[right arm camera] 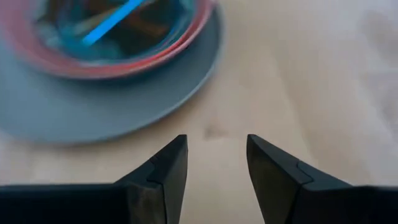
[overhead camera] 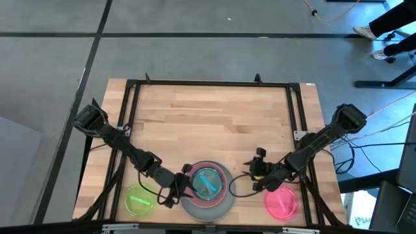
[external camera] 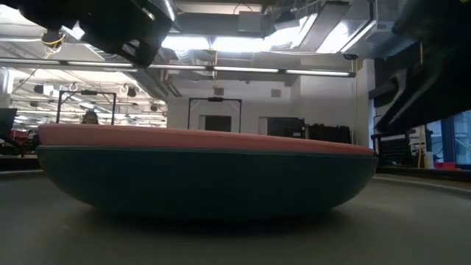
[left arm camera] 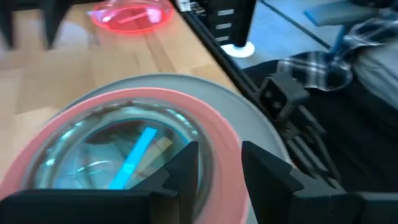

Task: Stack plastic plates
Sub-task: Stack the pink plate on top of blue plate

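A stack stands at the table's near edge: a large grey plate (overhead camera: pixel 208 207) at the bottom, a pale pink plate (overhead camera: pixel 225 179) in it, and a small translucent teal plate (overhead camera: pixel 207 182) on top. In the low view the stack (external camera: pixel 206 177) shows a dark teal underside below the pink rim. The lime-green plate (overhead camera: pixel 140 200) lies flat to the left and the hot-pink plate (overhead camera: pixel 281 201) to the right. My left gripper (left arm camera: pixel 219 165) is open at the stack's left rim. My right gripper (right arm camera: pixel 216 158) is open over bare wood to the right of the stack (right arm camera: pixel 124 106). My left gripper slants down from the table's left, with one finger (left arm camera: pixel 186 165) over the inside of the pink plate's rim (left arm camera: pixel 217 134) and the other finger (left arm camera: pixel 264 174) outside it. Whether either finger touches the rim I cannot tell.
A black metal frame (overhead camera: pixel 208 83) runs round the tabletop. Bare wood (overhead camera: pixel 208 123) fills the middle and far part of the table. Cables (overhead camera: pixel 237 185) lie between the stack and the right gripper. A person's shoes (overhead camera: pixel 374 32) show on the floor beyond the far right corner.
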Robot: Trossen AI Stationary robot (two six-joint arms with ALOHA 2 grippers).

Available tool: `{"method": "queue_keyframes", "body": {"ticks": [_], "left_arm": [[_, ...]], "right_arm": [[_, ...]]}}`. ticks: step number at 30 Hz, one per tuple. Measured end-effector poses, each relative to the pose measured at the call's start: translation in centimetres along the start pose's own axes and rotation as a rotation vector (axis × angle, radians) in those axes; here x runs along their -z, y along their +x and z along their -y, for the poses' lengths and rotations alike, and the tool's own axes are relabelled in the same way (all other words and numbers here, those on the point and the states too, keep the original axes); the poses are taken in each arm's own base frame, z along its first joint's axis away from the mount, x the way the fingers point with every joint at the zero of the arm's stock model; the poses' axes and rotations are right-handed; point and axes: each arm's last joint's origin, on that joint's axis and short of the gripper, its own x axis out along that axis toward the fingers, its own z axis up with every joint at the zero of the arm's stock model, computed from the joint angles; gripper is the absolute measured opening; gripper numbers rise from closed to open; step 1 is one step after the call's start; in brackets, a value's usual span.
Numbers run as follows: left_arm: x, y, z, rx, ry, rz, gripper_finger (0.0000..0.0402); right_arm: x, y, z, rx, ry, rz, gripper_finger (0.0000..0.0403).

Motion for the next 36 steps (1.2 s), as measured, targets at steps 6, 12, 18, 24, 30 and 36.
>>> {"method": "queue_keyframes", "body": {"ticks": [6,12,18,24,30,36], "left_arm": [[0.0,0.0,-0.2,-0.05,-0.005,0.0,0.0115],[0.2,0.0,-0.2,-0.053,-0.003,-0.019,0.0115],[0.2,0.0,-0.2,-0.053,-0.005,-0.019,0.0115],[0.2,0.0,-0.3,-0.056,-0.006,-0.018,0.0115],[0.2,0.0,-0.3,-0.056,-0.006,-0.018,0.0115],[0.2,0.0,-0.3,-0.056,-0.005,-0.018,0.0115]], "right_arm": [[-2.5,-2.8,-0.6,-0.19,0.109,-0.255,0.0156],[-1.5,-5.7,-1.5,-0.24,0.27,-0.501,0.0156],[1.4,-8.0,-2.3,-0.149,0.319,-0.63,0.0156],[4.5,-8.9,-2.3,-0.084,0.312,-0.644,0.0156],[7.5,-8.5,-1.8,-0.088,0.323,-0.635,0.0156],[8.8,-8.1,-1.4,-0.082,0.333,-0.615,0.0156]]}}
